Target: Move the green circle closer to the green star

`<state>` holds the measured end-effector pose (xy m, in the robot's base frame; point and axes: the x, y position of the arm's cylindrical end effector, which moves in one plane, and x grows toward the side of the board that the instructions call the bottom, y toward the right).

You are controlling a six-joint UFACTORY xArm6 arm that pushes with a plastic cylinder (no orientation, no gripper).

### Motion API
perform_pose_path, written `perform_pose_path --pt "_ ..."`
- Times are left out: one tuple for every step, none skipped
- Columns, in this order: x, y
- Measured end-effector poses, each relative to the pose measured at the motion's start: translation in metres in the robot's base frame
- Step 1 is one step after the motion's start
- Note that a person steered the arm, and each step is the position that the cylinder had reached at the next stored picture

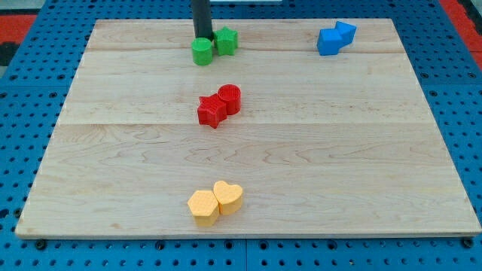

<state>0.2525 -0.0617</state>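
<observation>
The green circle (201,52) stands near the board's top edge, left of centre. The green star (226,41) sits just to its right and slightly higher, touching or almost touching it. My dark rod comes down from the view's top; my tip (202,37) is right behind the green circle, at its upper edge, and just left of the green star.
A red star (212,111) and a red circle (230,98) touch near the board's middle. Two blue blocks (335,38) sit at the top right. A yellow hexagon (202,207) and a yellow heart (228,196) sit near the bottom edge. The wooden board (113,150) lies on a blue pegboard.
</observation>
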Motion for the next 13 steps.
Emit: perform_pose_path --pt "0.001 0.048" --pt "-0.007 0.116" --pt "-0.007 0.106" --pt "0.011 0.048" --pt "0.020 -0.013" --pt "0.004 -0.048" --pt "0.005 -0.100" --pt "0.024 -0.131" --pt "0.017 -0.065" --pt "0.029 -0.068" --pt "0.047 -0.092" --pt "0.057 -0.065" --pt "-0.003 0.001"
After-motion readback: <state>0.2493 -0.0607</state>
